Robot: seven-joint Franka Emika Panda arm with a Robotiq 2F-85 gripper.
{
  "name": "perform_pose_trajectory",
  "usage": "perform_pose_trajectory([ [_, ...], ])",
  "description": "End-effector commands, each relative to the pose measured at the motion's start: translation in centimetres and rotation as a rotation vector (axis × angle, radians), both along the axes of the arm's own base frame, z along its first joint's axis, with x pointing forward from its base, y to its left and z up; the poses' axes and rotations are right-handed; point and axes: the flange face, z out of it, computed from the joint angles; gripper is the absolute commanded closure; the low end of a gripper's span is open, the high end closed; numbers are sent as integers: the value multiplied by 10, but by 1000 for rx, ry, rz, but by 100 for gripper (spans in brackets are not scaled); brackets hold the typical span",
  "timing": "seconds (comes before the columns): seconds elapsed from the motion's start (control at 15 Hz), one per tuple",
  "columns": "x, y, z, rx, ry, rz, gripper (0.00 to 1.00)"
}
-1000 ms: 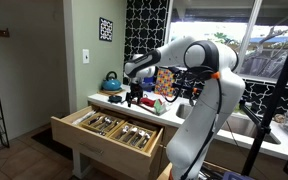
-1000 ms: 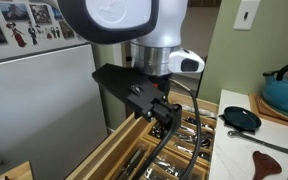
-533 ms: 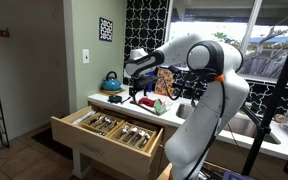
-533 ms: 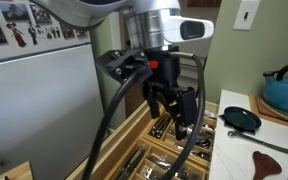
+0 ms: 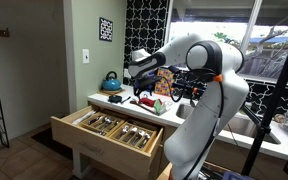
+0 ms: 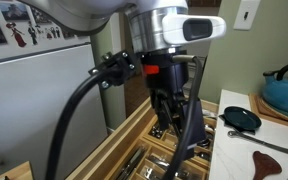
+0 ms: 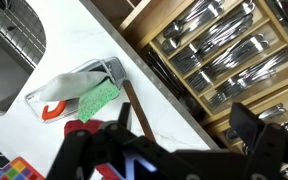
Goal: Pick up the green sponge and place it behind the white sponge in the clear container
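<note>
The green sponge (image 7: 97, 98) is a small bright green block on the white counter. It lies in the clear container (image 7: 112, 69), which rests flat with its open top up. The white sponge (image 7: 56, 92) is inside that container, with a red piece (image 7: 52, 112) beside it. My gripper (image 7: 164, 140) is open and empty, above the counter edge, apart from the sponge. In both exterior views the gripper (image 5: 144, 93) (image 6: 174, 112) points down over the counter. A green patch (image 5: 160, 104) shows there too.
An open drawer full of cutlery (image 7: 219, 50) (image 5: 109, 128) juts out below the counter. A teal kettle (image 5: 111, 80) (image 6: 284, 90), a small black pan (image 6: 242, 118) and a wooden spoon (image 7: 139, 110) are on the counter. A sink (image 7: 9, 50) lies beyond the container.
The arm has swung along the counter toward the container, and the gripper has risen a little. The gripper stays open and empty.
</note>
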Motion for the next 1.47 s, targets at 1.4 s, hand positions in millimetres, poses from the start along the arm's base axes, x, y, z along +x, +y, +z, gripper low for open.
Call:
perform_pose_trajectory([
  [1.4,-13,-110,-73,3,-172,-616,0],
])
